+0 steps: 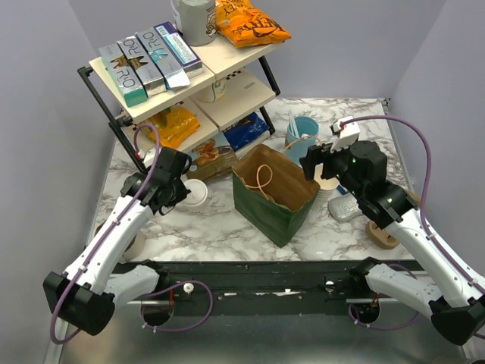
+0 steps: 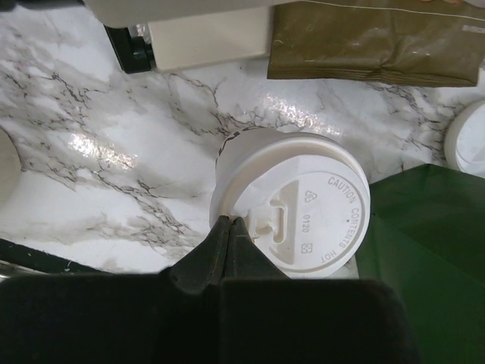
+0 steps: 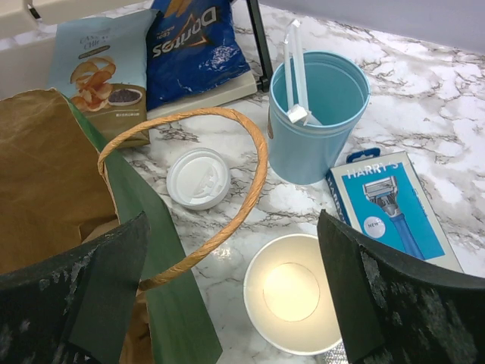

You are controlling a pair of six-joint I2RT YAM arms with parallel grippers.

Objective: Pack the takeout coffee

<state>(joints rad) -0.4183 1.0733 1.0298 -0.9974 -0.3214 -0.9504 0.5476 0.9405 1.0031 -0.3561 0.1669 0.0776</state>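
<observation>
Left gripper [image 2: 231, 244] fully closed, tips together against near rim of takeout coffee [image 2: 303, 205] lid; can't tell if it pinches anything. Cup upright, just ahead-right of the tips. Green paper bag [image 1: 265, 212] beyond, further right. Right gripper [image 3: 235, 292] gapes wide, empty, farther off.

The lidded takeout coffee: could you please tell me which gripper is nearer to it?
Left. The left gripper is shut at the lid rim of the takeout coffee; the right gripper hangs open over a lidless cup, across the green bag.
</observation>
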